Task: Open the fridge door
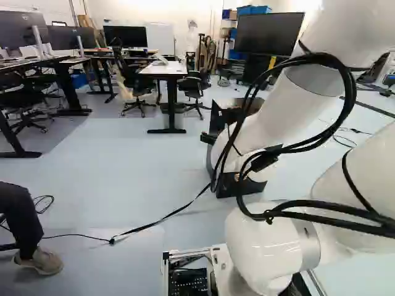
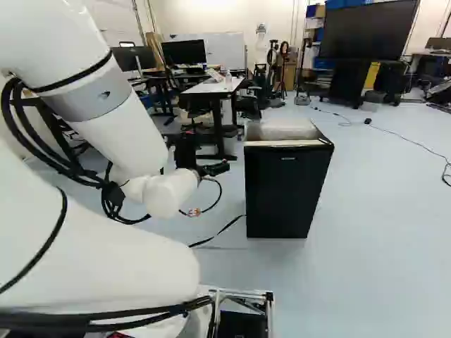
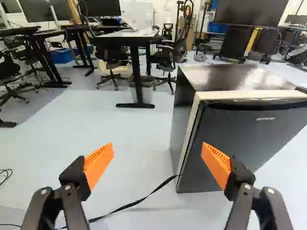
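In the right base view my gripper (image 2: pixel 215 169) is left of the small black fridge (image 2: pixel 289 186), with floor showing between them. The wrist view shows the gripper (image 3: pixel 157 161) open, its orange pads wide apart and nothing between them. Ahead of it and off to one side stands the fridge, its dark door (image 3: pixel 240 143) beyond one finger. A pale strip runs between door and body, and the door lies against the body. A black strap (image 3: pixel 139 201) runs along the floor to the door's lower edge. My arm hides most of the fridge in the left base view.
Beyond the gripper stands a white table (image 3: pixel 139 34) with office chairs around it. A large screen (image 2: pixel 370 29) is farther back, behind the fridge. A person's leg and shoe (image 1: pixel 40 261) are at the left of the left base view.
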